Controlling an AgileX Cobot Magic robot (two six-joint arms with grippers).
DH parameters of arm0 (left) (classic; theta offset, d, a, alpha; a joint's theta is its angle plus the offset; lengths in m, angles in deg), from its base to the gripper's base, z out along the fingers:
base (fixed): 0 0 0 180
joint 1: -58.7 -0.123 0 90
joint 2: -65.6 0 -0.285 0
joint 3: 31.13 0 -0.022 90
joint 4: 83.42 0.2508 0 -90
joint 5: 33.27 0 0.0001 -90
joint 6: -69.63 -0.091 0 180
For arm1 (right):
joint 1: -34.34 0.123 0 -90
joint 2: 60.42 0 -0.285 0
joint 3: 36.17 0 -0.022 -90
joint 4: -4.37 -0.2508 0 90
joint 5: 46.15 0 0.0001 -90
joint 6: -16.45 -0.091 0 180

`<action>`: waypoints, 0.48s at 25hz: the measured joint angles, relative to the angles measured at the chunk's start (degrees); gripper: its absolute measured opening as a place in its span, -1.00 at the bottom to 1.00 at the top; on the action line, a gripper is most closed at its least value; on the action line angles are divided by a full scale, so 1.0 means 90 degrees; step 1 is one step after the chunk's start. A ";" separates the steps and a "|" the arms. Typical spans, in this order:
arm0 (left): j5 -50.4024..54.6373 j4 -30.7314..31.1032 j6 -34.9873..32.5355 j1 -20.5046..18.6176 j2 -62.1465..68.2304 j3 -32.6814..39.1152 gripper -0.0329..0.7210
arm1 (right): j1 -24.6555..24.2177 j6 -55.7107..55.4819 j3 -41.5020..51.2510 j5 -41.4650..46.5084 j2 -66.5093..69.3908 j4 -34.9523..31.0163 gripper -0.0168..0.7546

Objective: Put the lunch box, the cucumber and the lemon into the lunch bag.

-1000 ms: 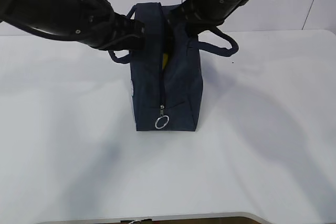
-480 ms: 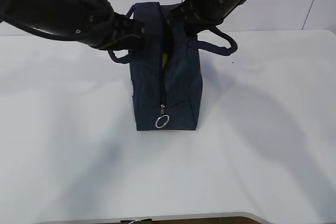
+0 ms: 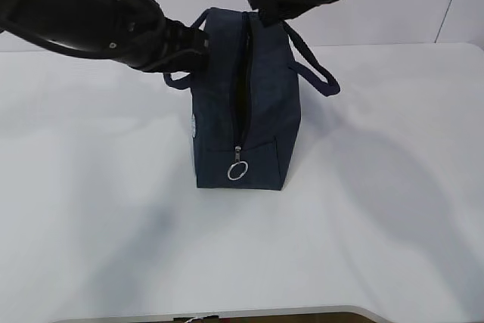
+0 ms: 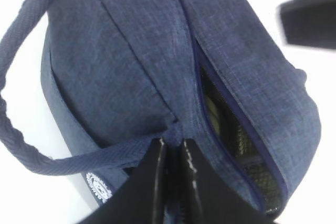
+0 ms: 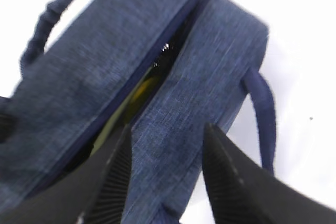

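White table (image 3: 91, 209); lunch bag (image 3: 246, 104) upright between both arms.

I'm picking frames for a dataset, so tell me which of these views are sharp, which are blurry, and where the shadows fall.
Exterior view: sharp, the lunch bag crisp, soft arm shadows on the white table. Left wrist view: mostly sharp, bag weave clear, background overexposed. Right wrist view: blurred, the bag's weave smeared, the right gripper fingers sharper than the rest.

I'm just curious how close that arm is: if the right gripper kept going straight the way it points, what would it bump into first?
Most likely the lunch bag. The right gripper is open, its fingers aimed at the navy fabric beside the unzipped slit. How far off it is cannot be told.
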 joint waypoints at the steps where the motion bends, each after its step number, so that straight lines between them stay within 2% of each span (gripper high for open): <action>1: 0.0000 0.0000 0.0000 0.0000 0.0000 0.0000 -0.90 | 0.0000 0.0000 0.0000 0.0050 -0.0077 0.0000 0.01; 6: -0.0004 0.0000 0.0000 0.0000 0.0000 0.0000 -0.90 | 0.0000 0.0026 0.0000 0.0676 -0.0397 0.0000 0.02; 12: -0.0016 0.0000 0.0000 0.0000 0.0000 0.0000 -0.90 | 0.0000 0.0632 0.0000 0.1178 -0.0730 -0.0604 0.02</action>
